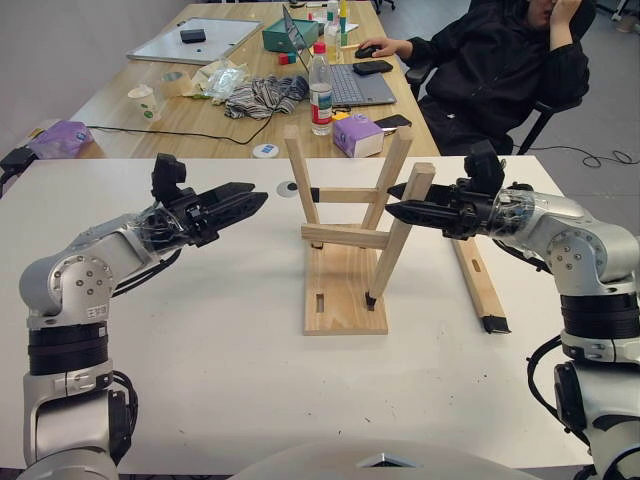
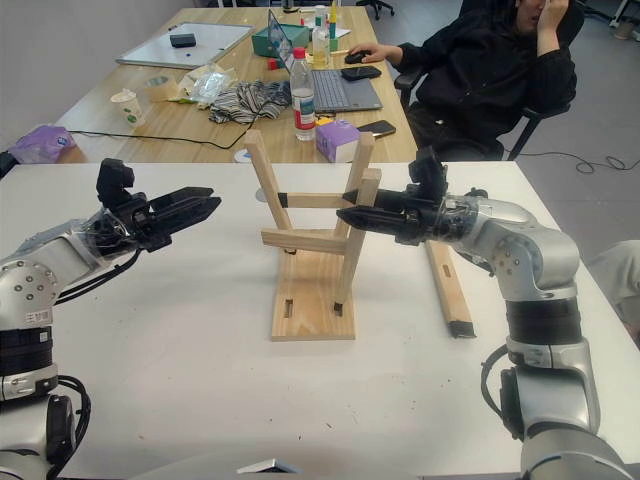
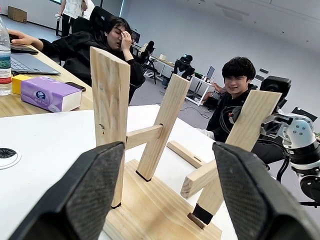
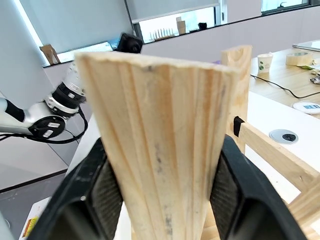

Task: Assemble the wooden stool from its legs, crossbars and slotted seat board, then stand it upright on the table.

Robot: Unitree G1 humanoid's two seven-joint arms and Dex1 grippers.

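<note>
Looks light, stiff, rough-grained; sits clamped in right gripper (image 1: 402, 202) near top of leg (image 1: 390, 255), probably wants bracing at seat board (image 1: 345, 300) by spread-apart left gripper (image 1: 258, 193).

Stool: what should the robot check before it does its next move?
1. Right gripper holds the leg tight: ok.
2. That leg's foot sits fully in the board: cannot tell.
3. Left gripper is open and apart from the stool: ok.
4. All four legs are fitted: not ok; the spare leg lies on the table to the board's right.
5. The near-left slot is free: ok.
6. The stool stands upright: not ok; the board lies flat with the legs pointing up.
</note>
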